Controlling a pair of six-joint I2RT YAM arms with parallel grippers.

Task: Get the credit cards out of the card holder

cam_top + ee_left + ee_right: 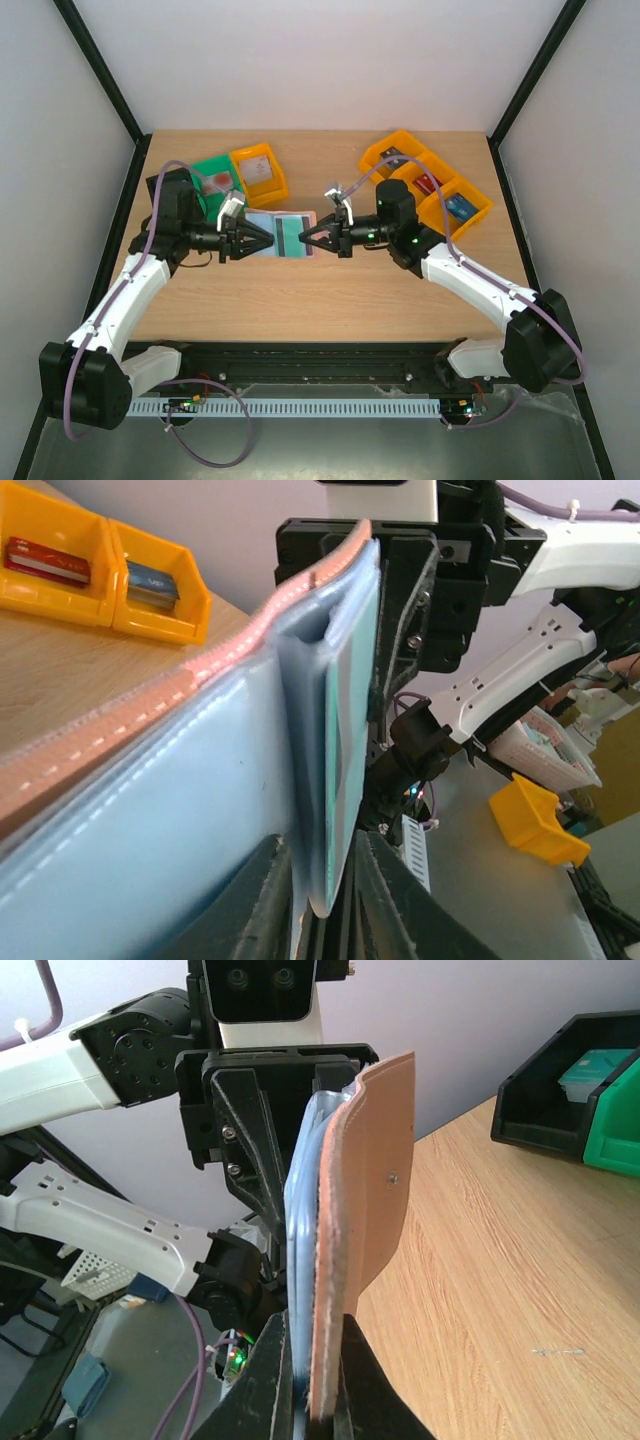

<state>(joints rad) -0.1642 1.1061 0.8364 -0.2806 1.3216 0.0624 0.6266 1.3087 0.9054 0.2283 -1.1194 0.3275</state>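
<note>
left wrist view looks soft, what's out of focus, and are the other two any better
Left wrist: the card holder fills the near frame and is soft, while the orange bins behind look sharper. Right wrist: the holder's tan edge is slightly soft, the table grain clearer. Top external: even light, faint shadows, no glare.

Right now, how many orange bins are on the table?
4. One orange bin back left, beside the green bin; three more in a diagonal row back right. None seems hidden.
</note>
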